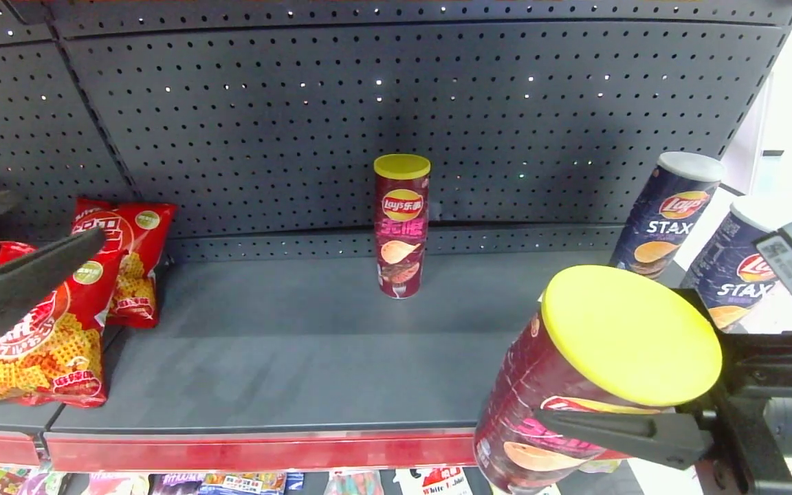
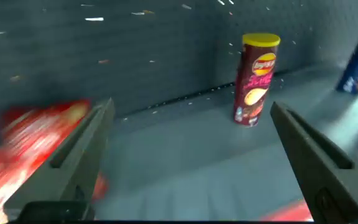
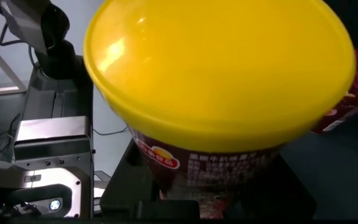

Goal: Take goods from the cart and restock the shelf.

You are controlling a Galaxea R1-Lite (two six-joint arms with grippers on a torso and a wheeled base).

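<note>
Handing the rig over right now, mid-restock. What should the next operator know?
Right gripper: shut on a maroon can with a yellow lid, low before the shelf front edge, right side.
Left gripper: open, empty, by the red snack bags.
Done: one matching can stands at back centre; two blue cans stand at the right end.
Left: set the held can on the shelf, probably beside the standing one.
</note>
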